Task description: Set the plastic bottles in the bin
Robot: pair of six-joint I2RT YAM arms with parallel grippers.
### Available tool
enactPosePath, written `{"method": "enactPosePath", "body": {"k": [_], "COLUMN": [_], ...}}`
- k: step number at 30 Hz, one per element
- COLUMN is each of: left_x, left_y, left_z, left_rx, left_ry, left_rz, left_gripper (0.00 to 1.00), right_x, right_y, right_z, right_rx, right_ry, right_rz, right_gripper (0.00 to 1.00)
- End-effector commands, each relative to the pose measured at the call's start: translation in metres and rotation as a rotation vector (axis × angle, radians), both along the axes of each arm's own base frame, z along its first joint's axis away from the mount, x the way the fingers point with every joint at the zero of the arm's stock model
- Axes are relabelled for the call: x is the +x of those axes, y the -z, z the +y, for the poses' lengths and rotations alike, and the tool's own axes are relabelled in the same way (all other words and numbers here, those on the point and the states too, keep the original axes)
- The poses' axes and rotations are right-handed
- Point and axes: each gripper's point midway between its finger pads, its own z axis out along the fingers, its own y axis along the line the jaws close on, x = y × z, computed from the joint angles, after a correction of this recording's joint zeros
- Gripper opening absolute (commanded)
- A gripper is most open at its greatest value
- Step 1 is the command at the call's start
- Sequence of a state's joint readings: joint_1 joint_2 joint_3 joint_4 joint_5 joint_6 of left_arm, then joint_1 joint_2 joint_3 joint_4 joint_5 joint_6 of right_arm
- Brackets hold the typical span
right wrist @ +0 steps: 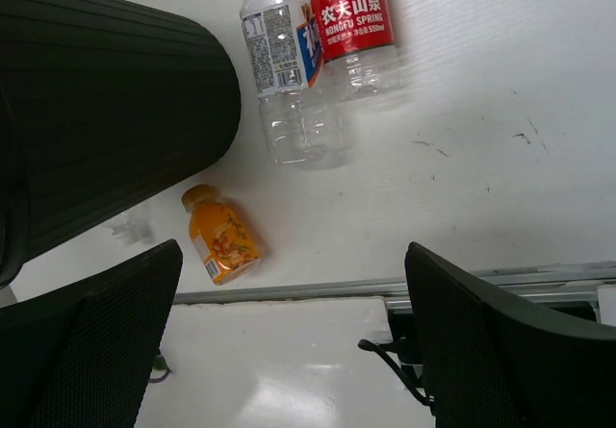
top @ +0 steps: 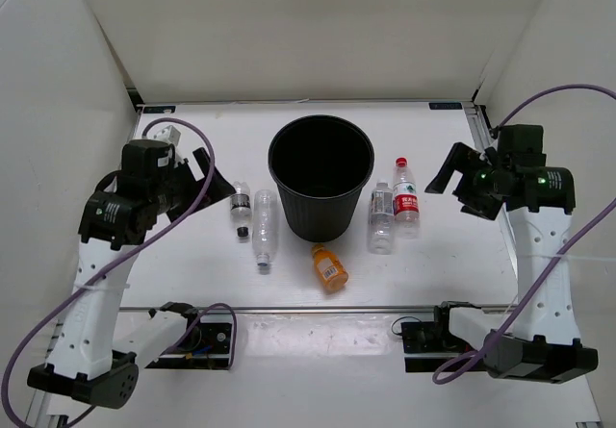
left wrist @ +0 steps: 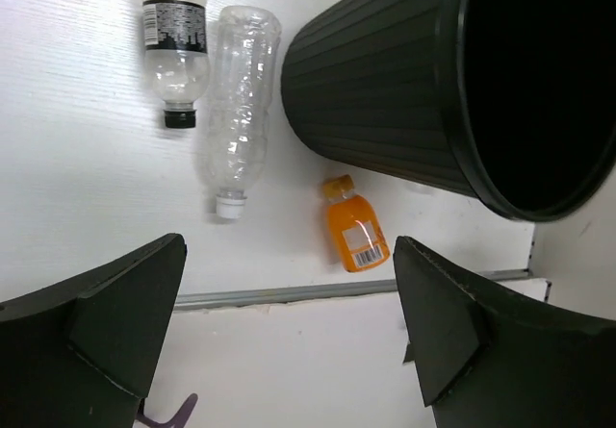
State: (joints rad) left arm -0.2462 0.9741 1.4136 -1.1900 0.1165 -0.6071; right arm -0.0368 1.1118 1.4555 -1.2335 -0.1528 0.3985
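Observation:
The round black bin (top: 320, 173) stands upright mid-table, its ribbed wall also in the left wrist view (left wrist: 385, 91) and the right wrist view (right wrist: 106, 111). Left of it lie a short clear bottle with a black label (top: 241, 207) (left wrist: 173, 53) and a longer clear bottle (top: 265, 231) (left wrist: 239, 120). An orange bottle (top: 329, 266) (left wrist: 354, 234) (right wrist: 222, 234) lies in front of the bin. To its right lie a clear bottle with a blue-white label (top: 382, 216) (right wrist: 289, 62) and a red-labelled one (top: 406, 197) (right wrist: 354, 24). My left gripper (top: 210, 180) (left wrist: 289, 245) and right gripper (top: 454, 186) (right wrist: 294, 250) hover open, holding nothing.
A metal rail (top: 318, 308) runs along the table's near edge, with both arm bases and cables just in front of it. White walls enclose the table on the left, right and far sides. Purple cables (top: 207, 173) loop beside each arm.

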Motion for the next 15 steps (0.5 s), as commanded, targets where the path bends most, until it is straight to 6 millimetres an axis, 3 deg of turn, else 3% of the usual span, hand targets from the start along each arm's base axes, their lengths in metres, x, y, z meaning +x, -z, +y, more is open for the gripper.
{"method": "enactPosePath", "body": {"k": [1,6,8,12,15], "left_x": [0.012,0.02,0.022,0.024,0.026], "left_y": [0.006,0.026,0.036,0.064,0.07], "left_z": [0.005,0.022,0.019,0.025,0.028], "left_rx": [0.036,0.091,0.078,0.08,0.038], "left_ry": [-0.032,-0.139,-0.126,-0.153,-0.168], "left_rz": [-0.004,0.109,0.154,0.274,0.295], "left_gripper": [1.0,1.0,1.0,1.0,1.0], "right_x": [-0.002,0.03,0.036,0.07,0.085], "right_y": [0.006,0.042,0.062,0.085,0.1], "right_z": [-0.005,0.01,0.009,0.003,0.001], "right_rx": [-0.027,0.092,0.094,0.072,0.066], "right_ry": [-0.007,-0.067,-0.044,-0.034,-0.05], "right_rz": [0.004,0.119,0.142,0.109,0.153], "right_gripper": [1.0,1.0,1.0,1.0,0.99]}}
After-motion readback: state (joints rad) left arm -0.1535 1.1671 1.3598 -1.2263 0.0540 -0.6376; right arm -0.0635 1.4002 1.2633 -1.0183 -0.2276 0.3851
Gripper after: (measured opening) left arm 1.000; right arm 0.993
